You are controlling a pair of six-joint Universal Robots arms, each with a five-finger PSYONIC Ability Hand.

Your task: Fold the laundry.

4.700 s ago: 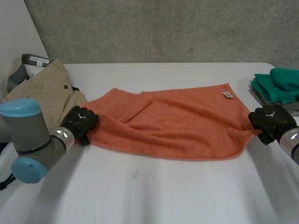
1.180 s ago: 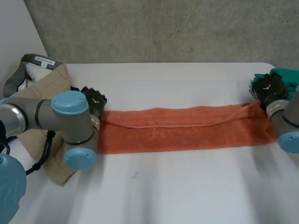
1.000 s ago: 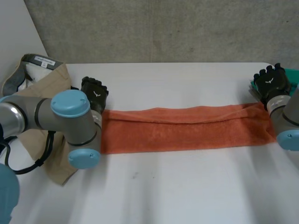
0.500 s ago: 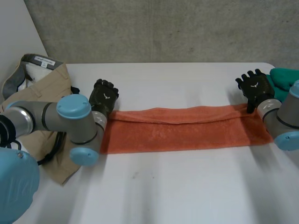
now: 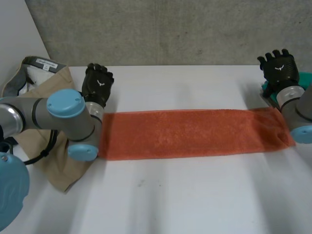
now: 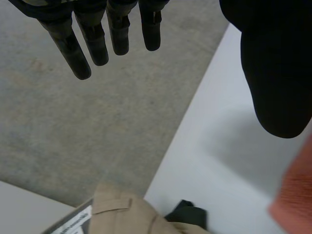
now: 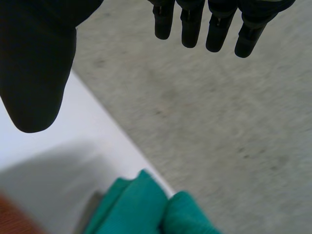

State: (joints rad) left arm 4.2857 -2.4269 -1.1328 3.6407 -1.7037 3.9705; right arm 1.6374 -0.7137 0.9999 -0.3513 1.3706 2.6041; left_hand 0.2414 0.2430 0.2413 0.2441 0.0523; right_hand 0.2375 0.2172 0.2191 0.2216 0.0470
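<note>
Left hand [image 5: 98, 86]: fingers straight, empty, beside khaki trousers [image 5: 46, 90].
Right hand [image 5: 279, 69]: fingers straight, empty, near green cloth [image 7: 141, 207].
Towel [image 5: 190, 132]: orange terry, a long flat strip on the white table [image 5: 185, 200], spanning between them.

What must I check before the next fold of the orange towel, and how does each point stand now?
1. Left robot hand open, fingers straight, holding nothing: ok.
2. Right robot hand open, holding nothing: ok.
3. Orange towel lies flat on the table as one long strip: ok.
4. Both short ends of the towel free to grasp: cannot tell, since the left arm and the right arm partly cover them.
5. Khaki trousers apart from the towel: ok, the left wrist view shows bare table between them.
</note>
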